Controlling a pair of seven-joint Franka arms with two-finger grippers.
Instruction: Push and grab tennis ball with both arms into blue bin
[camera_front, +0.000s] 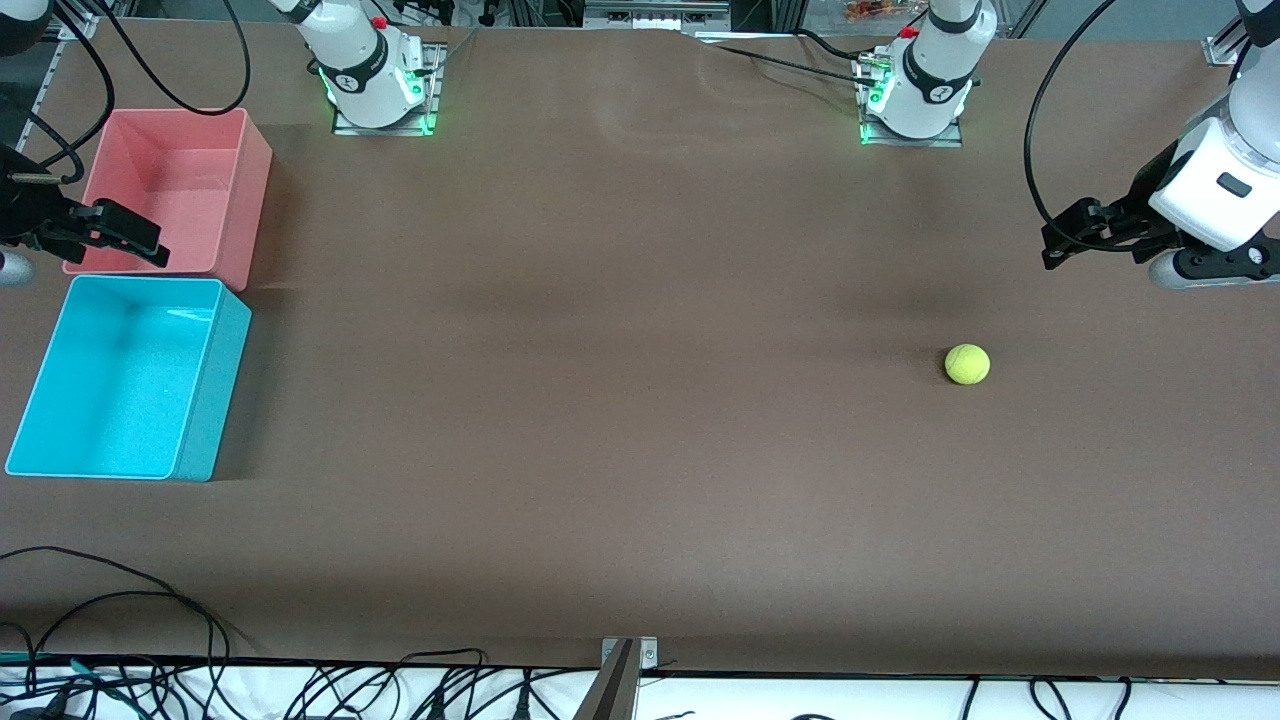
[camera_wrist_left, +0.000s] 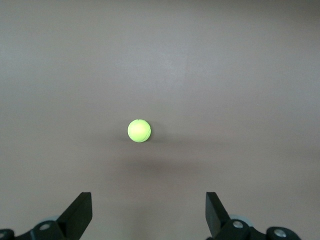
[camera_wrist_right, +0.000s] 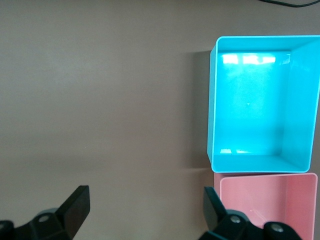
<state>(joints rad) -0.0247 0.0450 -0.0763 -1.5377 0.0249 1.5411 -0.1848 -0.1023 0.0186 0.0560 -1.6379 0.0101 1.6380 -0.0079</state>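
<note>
The tennis ball (camera_front: 967, 364) lies on the brown table toward the left arm's end; it also shows in the left wrist view (camera_wrist_left: 139, 130), ahead of the open fingers. My left gripper (camera_front: 1058, 240) hangs open and empty in the air over the table's end, a little way from the ball (camera_wrist_left: 148, 200). The blue bin (camera_front: 226, 390) stands empty at the right arm's end, also in the right wrist view (camera_wrist_right: 212, 105). My right gripper (camera_front: 148, 238) is open and empty over the pink bin's near edge (camera_wrist_right: 145, 195).
A pink-red bin (camera_front: 250, 200) stands empty beside the blue bin, farther from the front camera, and shows in the right wrist view (camera_wrist_right: 265, 176). Both arm bases (camera_front: 378, 90) (camera_front: 915, 100) stand along the table's back edge. Cables (camera_front: 120, 600) lie along the near edge.
</note>
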